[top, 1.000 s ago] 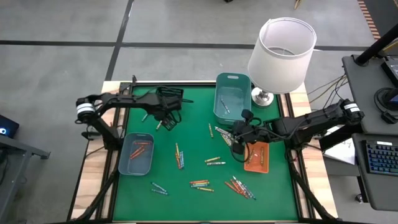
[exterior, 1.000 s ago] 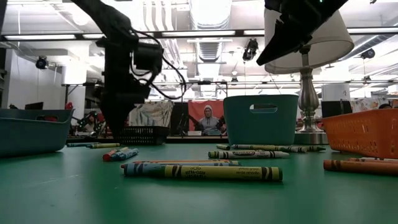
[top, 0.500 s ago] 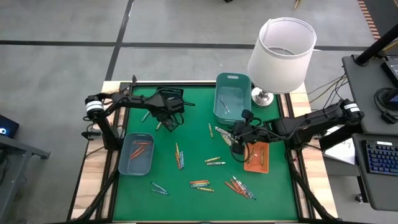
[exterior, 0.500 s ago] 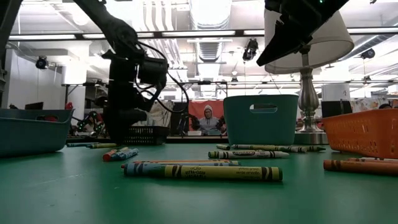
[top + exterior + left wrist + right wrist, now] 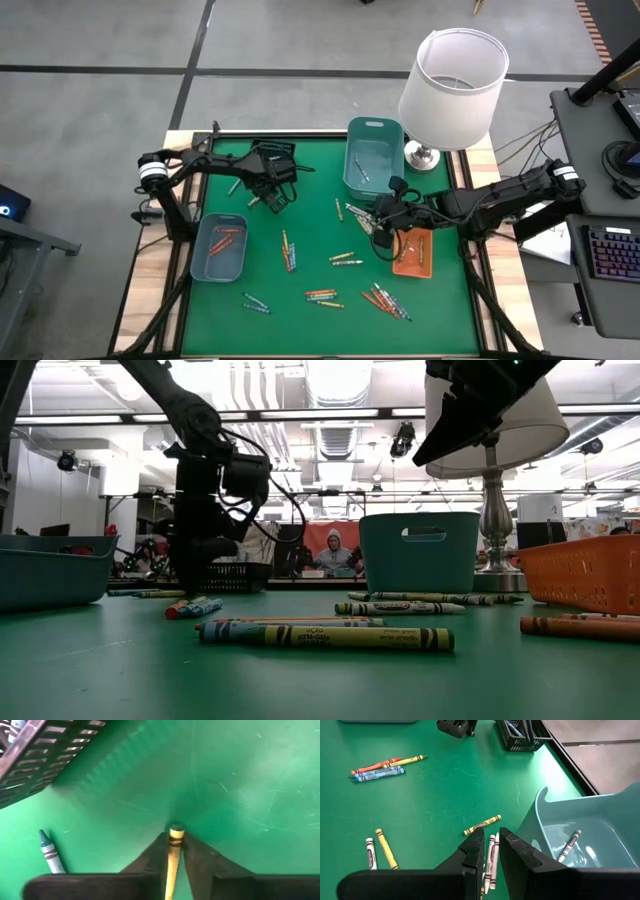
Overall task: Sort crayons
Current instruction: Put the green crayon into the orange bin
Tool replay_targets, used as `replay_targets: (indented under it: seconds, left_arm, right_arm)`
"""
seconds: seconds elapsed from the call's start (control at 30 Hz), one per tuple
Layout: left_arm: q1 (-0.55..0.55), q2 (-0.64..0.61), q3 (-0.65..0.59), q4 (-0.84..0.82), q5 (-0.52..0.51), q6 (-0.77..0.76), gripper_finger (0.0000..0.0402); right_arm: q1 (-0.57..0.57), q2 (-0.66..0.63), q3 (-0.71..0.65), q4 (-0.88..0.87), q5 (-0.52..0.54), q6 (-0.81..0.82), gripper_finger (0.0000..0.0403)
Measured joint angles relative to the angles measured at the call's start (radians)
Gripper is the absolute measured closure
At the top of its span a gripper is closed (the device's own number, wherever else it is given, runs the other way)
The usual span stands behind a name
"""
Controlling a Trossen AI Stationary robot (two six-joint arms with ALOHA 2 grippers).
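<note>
The step in hand looks like a pick-up at the far left of the green felt-covered table. The left pincer is down at the table, just beside a black mesh basket, and its two dark fingers are clenched on a thin yellow crayon with a dark band near its tip, whose end pokes out between the fingertips onto the felt. A blue-tipped grey crayon lies loose close by.

The right pincer hovers over the table's right half, near the tall teal plastic bin and the flat orange tray. Its fingers stand only a little apart, and whether they grasp anything I cannot tell.

The remaining crayons lie scattered across the middle and near side; a few red ones already sit in the grey-blue tray.

Next, I judge, the left arm needs to lift its crayon clear and carry it to the matching container without letting it slip.
</note>
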Motion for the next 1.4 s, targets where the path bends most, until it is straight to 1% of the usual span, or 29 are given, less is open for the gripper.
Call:
replay_targets:
  seconds: [0.03, 0.1, 0.27, 0.47, 0.53, 0.63, 0.77, 0.83, 0.9, 1.0, 1.1, 1.17, 1.3, 1.4]
  left_arm:
    - [0.000, 0.000, 0.000, 0.000, -0.001, 0.000, 0.0382]
    - [-0.003, -0.001, 0.000, 0.000, -0.003, 0.000, 0.0395]
    - [-0.041, -0.037, -0.001, 0.006, -0.012, 0.004, 0.0397]
    - [-0.123, -0.175, 0.001, 0.103, -0.008, 0.036, 0.0400]
    - [-0.154, -0.238, 0.001, 0.183, 0.037, 0.079, 0.0400]
    - [-0.199, -0.326, -0.017, 0.381, 0.135, 0.172, 0.0401]
    - [-0.250, -0.421, -0.113, 0.807, 0.278, 0.316, 0.0401]
    - [-0.268, -0.439, -0.184, 1.051, 0.331, 0.343, 0.0401]
    - [-0.280, -0.441, -0.251, 1.277, 0.363, 0.346, 0.0401]
    - [-0.290, -0.429, -0.329, 1.509, 0.366, 0.336, 0.0401]
    - [-0.294, -0.396, -0.374, 1.640, 0.366, 0.309, 0.0401]
    - [-0.298, -0.369, -0.381, 1.697, 0.366, 0.294, 0.0401]
    - [-0.308, -0.296, -0.355, 1.745, 0.367, 0.291, 0.0401]
    - [-0.310, -0.240, -0.297, 1.755, 0.371, 0.292, 0.0402]
  right_arm:
    - [0.000, 0.000, 0.000, 0.000, 0.000, 0.000, 0.0355]
    - [0.000, 0.000, 0.000, 0.000, 0.000, 0.002, 0.0355]
    - [0.000, 0.000, 0.000, -0.001, 0.000, 0.007, 0.0355]
    - [0.000, 0.000, 0.000, 0.000, 0.000, 0.017, 0.0355]
    - [0.000, 0.000, 0.000, 0.000, -0.001, 0.022, 0.0355]
    - [0.000, 0.000, -0.004, 0.023, -0.002, 0.021, 0.0355]
    - [0.000, 0.002, -0.031, 0.127, -0.034, -0.012, 0.0358]
    - [0.000, 0.002, -0.061, 0.231, -0.071, -0.051, 0.0359]
    - [0.000, 0.002, -0.099, 0.356, -0.089, -0.092, 0.0360]
    - [0.000, 0.002, -0.155, 0.555, -0.089, -0.124, 0.0360]
    - [0.000, 0.002, -0.199, 0.735, -0.089, -0.156, 0.0358]
    - [-0.001, 0.002, -0.208, 0.795, -0.090, -0.165, 0.0349]
    - [-0.013, 0.003, -0.197, 0.807, -0.092, -0.165, 0.0312]
    - [-0.014, 0.015, -0.184, 0.808, -0.090, -0.176, 0.0282]
